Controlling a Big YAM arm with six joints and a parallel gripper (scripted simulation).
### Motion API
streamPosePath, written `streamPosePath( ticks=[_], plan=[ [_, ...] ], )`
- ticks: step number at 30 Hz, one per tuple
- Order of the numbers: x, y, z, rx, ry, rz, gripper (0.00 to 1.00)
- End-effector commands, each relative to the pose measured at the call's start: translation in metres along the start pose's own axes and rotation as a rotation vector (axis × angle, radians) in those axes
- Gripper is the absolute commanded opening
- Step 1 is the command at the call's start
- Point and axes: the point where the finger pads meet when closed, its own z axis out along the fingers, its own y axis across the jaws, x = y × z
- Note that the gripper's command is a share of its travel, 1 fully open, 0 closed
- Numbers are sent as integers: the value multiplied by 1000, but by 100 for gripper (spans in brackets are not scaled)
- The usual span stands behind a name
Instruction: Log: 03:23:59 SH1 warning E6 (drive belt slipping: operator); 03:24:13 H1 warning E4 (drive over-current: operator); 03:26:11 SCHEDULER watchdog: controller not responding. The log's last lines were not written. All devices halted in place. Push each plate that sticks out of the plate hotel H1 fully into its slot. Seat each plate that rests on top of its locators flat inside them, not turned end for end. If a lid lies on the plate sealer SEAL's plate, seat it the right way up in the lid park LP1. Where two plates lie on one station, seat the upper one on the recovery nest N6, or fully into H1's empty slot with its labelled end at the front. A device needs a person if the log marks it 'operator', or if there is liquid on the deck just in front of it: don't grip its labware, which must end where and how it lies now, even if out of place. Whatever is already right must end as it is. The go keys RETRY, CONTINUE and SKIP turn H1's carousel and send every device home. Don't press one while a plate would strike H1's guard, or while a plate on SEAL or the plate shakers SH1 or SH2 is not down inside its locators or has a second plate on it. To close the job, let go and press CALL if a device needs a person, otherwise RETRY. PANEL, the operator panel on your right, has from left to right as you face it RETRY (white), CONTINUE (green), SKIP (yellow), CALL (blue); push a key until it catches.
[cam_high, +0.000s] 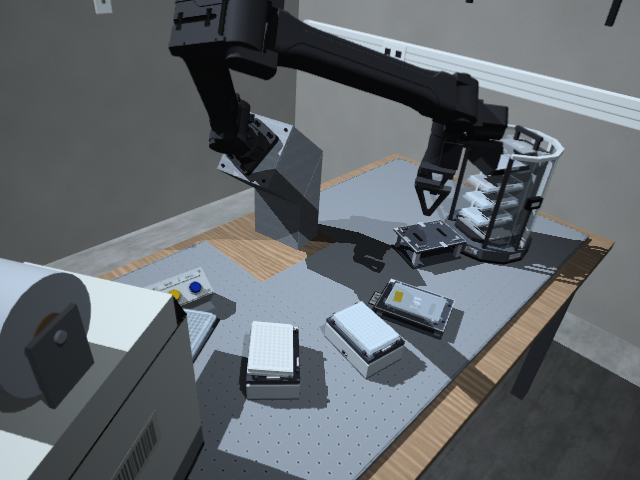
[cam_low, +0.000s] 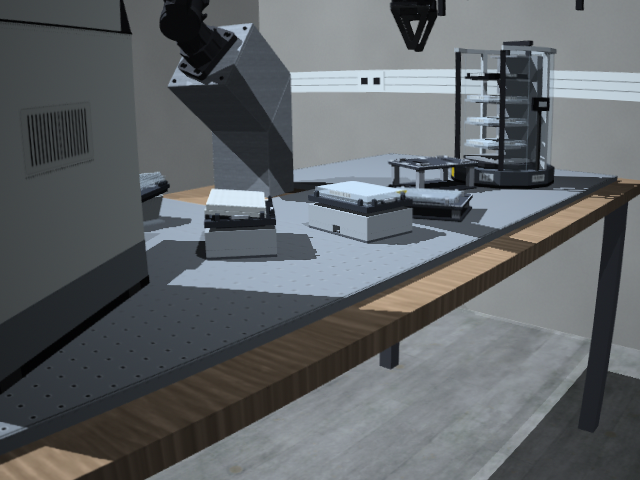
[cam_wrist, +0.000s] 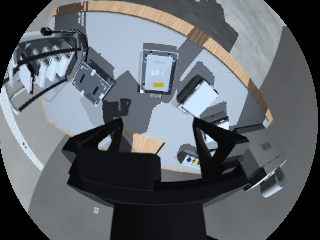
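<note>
My gripper (cam_high: 433, 198) is open and empty. It hangs high above the empty black nest (cam_high: 429, 236), just left of the plate hotel (cam_high: 504, 201); it also shows at the top of the exterior view (cam_low: 415, 31) and in the wrist view (cam_wrist: 160, 135). The hotel holds white plates on several shelves (cam_high: 485, 198); I cannot tell if any sticks out. Two shakers each carry a white plate: the left one (cam_high: 271, 351) and the right one (cam_high: 364, 330). The left plate (cam_low: 235, 202) looks to sit high. A flat station (cam_high: 413, 305) holds a clear piece with a yellow label.
The sealer (cam_high: 77, 372) fills the near left, with a plate (cam_high: 199, 325) at its mouth. The panel (cam_high: 180, 289) shows its yellow key (cam_high: 174, 294) and blue key (cam_high: 194, 287). The arm's grey pedestal (cam_high: 289, 196) stands at the back. The table edge runs along the right.
</note>
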Motion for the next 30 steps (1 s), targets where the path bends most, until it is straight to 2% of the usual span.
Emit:
streamPosePath(
  ticks=[1,20,23,25,30],
  plan=[
    [-17,18,-18,4,-31,25,100],
    [-34,74,-18,3,-31,25,100],
    [-33,84,-18,5,-31,-97,100],
    [-33,84,-18,5,-31,-97,100],
    [-31,102,-18,6,-34,-260,100]
  ],
)
